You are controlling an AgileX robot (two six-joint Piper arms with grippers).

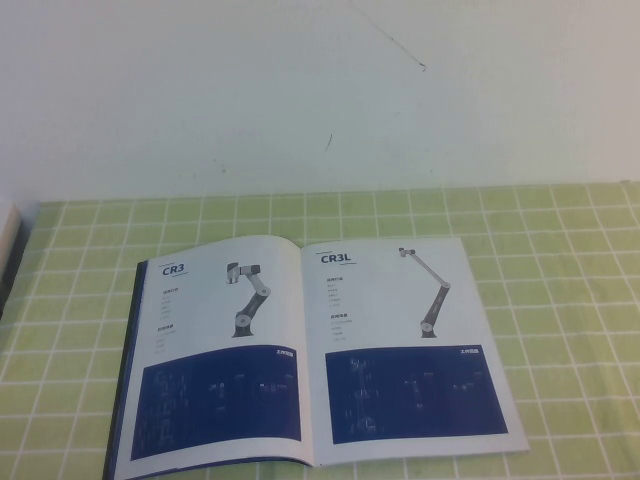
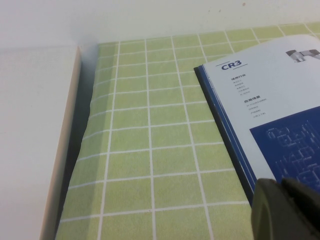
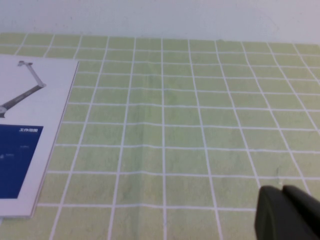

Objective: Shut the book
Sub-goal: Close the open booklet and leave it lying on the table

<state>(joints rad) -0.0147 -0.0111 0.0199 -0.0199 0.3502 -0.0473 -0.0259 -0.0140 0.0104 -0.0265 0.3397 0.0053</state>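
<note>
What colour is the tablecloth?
Tablecloth: light green with white grid lines, best in the high view. Left gripper by the book's left edge, right gripper past its right.
</note>
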